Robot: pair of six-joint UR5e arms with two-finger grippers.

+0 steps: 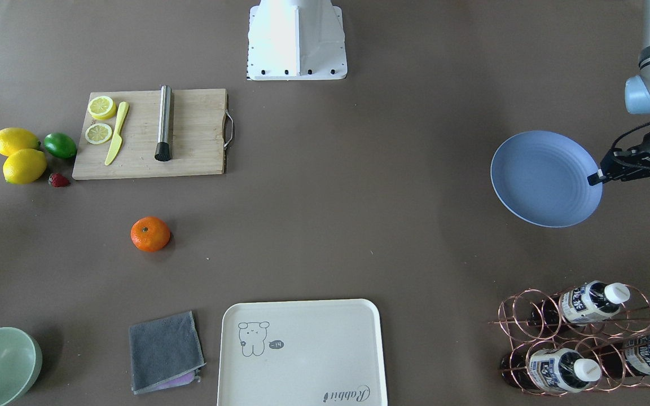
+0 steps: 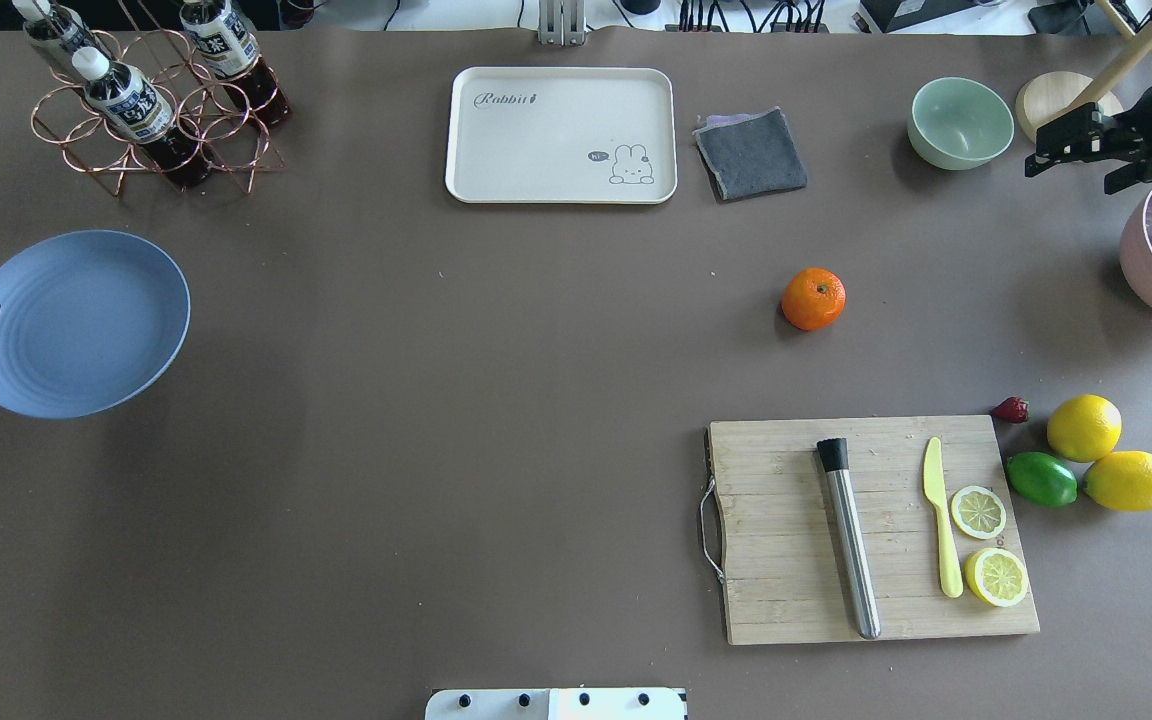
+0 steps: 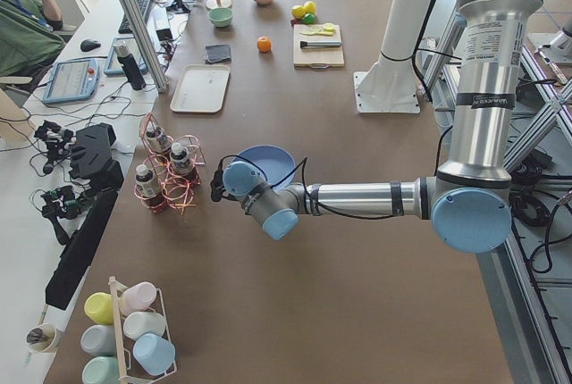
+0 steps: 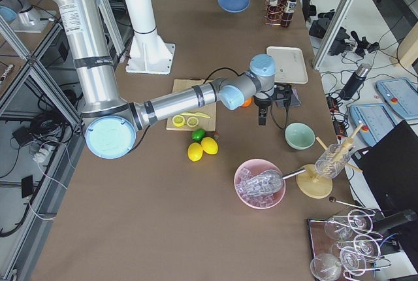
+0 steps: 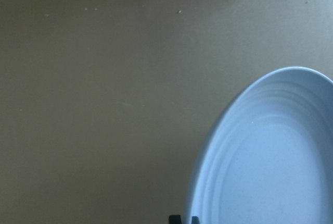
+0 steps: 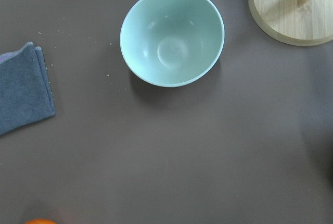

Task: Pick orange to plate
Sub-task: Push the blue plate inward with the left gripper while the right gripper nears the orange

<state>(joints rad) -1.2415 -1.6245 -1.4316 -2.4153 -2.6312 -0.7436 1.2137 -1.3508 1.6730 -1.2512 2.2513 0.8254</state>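
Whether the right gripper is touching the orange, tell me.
Apart. The overhead view shows bare table between the right gripper and the orange.

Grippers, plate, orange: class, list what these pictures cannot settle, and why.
Left gripper: frame edges crop it in the overhead and front views; that it clamps the plate is clear.
Right gripper: dark and side-on overhead; open or shut unreadable.
Orange: the right wrist view's bottom edge cuts off all but a sliver.
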